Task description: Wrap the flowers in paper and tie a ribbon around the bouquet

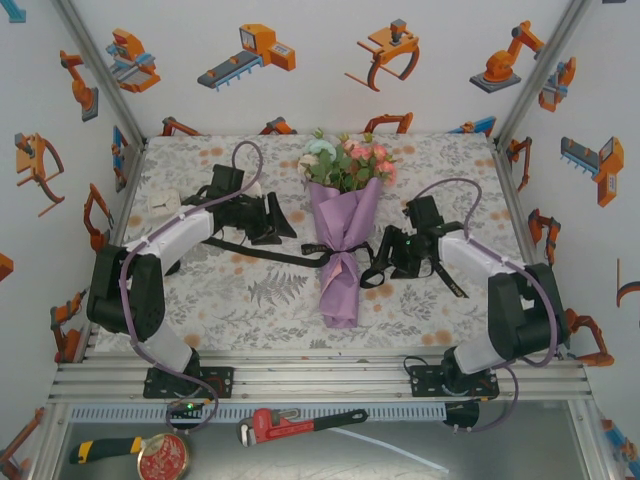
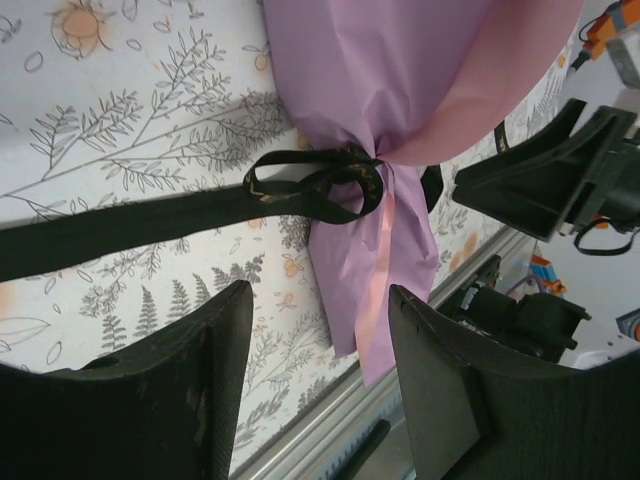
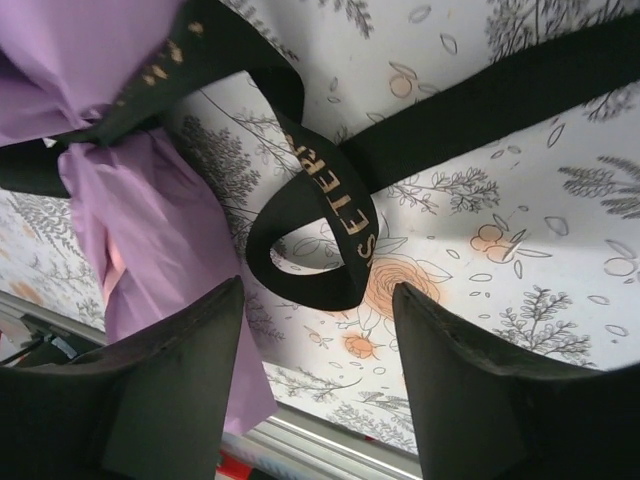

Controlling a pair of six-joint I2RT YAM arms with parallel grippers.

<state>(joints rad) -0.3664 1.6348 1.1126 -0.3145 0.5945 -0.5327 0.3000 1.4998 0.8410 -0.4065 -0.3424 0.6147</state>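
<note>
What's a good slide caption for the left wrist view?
Left gripper open above the table cover, facing the lilac-wrapped bouquet with the black ribbon tied around its neck.

My left arm [image 1: 165, 240] and right arm [image 1: 490, 265]: white link shells, black joint housings, black base plates [image 1: 188, 382]. A purple-grey cable [image 1: 245, 150] loops off each. Left tool [image 2: 320, 295], right tool [image 3: 318, 290]: broad matte-black fingers [image 2: 150, 400], lightly scuffed.
</note>
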